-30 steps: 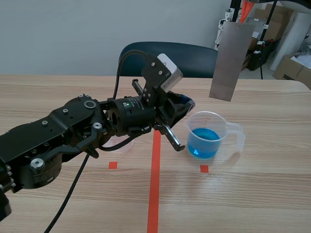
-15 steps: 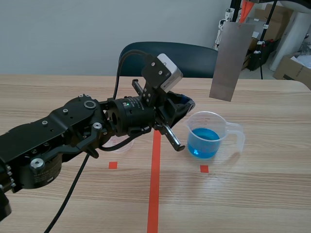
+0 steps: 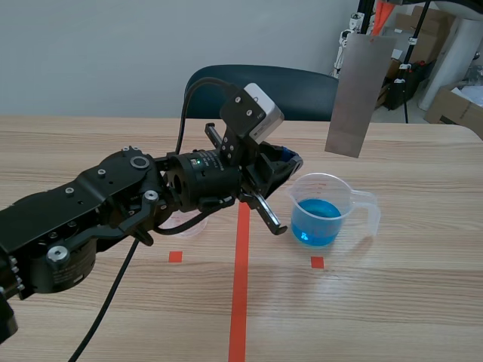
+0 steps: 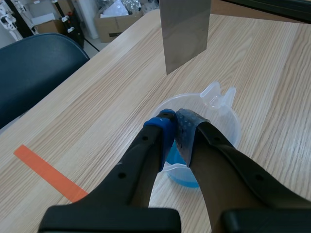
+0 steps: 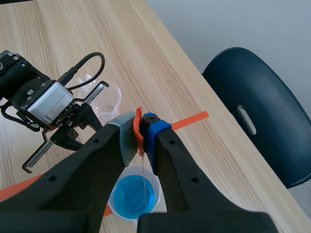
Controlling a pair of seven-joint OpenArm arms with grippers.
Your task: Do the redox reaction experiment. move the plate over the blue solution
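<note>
Plate (image 3: 361, 92) pinched upright in raised right claw (image 5: 141, 127), over beaker (image 3: 324, 211).

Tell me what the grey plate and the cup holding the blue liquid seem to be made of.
The plate looks like sheet metal: it is thin, flat and dull grey with a faint brushed sheen. I can't tell which metal. The cup seems to be clear plastic, with a see-through, slightly cloudy wall and a moulded handle and spout.

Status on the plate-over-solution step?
Done: the right gripper holds the plate clear of the table. In hand: in the right wrist view its lower edge lines up over the blue solution in the beaker. Left: little, perhaps final centring; plate not dipped. The left gripper is shut, empty, beside the beaker.
</note>
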